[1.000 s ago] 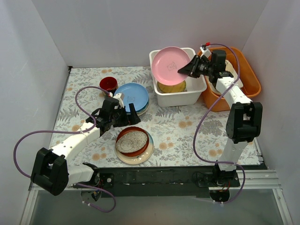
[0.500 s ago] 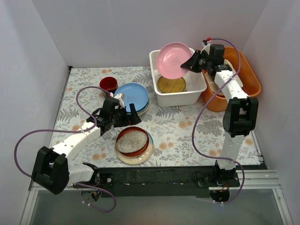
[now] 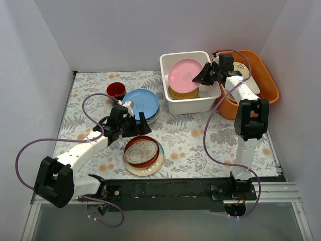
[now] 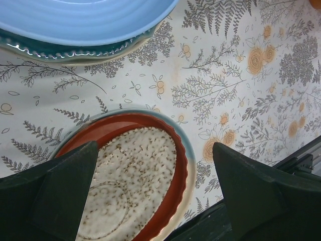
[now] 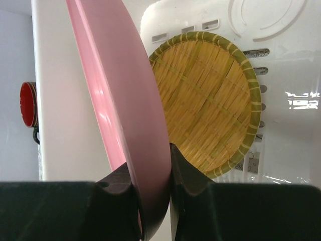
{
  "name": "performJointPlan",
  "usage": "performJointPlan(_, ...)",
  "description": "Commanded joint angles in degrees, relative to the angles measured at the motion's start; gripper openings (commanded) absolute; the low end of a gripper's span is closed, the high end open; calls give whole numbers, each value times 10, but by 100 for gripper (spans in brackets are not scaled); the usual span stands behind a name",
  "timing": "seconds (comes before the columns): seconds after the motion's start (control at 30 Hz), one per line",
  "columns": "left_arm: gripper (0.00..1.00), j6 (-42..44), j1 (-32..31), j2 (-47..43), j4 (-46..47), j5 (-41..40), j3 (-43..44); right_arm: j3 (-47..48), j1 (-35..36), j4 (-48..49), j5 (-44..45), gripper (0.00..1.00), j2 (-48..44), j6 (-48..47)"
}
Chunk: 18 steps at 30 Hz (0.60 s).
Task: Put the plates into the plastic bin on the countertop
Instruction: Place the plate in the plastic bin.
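Observation:
My right gripper point(image 3: 202, 77) point(image 5: 153, 191) is shut on the rim of a pink plate point(image 3: 184, 75) point(image 5: 125, 100) and holds it tilted inside the white plastic bin point(image 3: 170, 103) point(image 5: 55, 100), above a yellow woven plate point(image 3: 176, 93) point(image 5: 210, 100) on the bin's slotted floor. My left gripper point(image 3: 129, 122) point(image 4: 150, 201) is open and empty. It hovers between the light blue plate point(image 3: 142, 101) point(image 4: 85, 20), stacked on a teal one point(image 4: 60, 50), and the red-brown plate point(image 3: 154, 154) point(image 4: 173, 201) with a speckled oval dish point(image 3: 141, 152) point(image 4: 130, 186), which rests on a cream-and-blue plate point(image 3: 159, 163) point(image 4: 198, 165).
An orange tub point(image 3: 268, 83) with beige and white dishes stands right of the bin. A small dark-red cup point(image 3: 116, 90) point(image 5: 28, 104) sits at the back left of the flowered countertop point(image 3: 195, 135) point(image 4: 241, 85). White walls close in on three sides.
My right gripper has carried the pink plate down and into the bin, lowering it over the woven plate. The left arm has not moved.

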Motion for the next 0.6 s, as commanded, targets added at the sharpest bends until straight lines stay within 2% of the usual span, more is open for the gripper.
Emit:
performJointPlan(0.0, 98, 4, 2, 1, 11, 8, -6, 45, 7, 9, 0, 1, 2, -16)
performJointPlan(0.57, 98, 1, 2, 1, 11, 11, -8, 89, 12, -68, 9, 2, 62, -52)
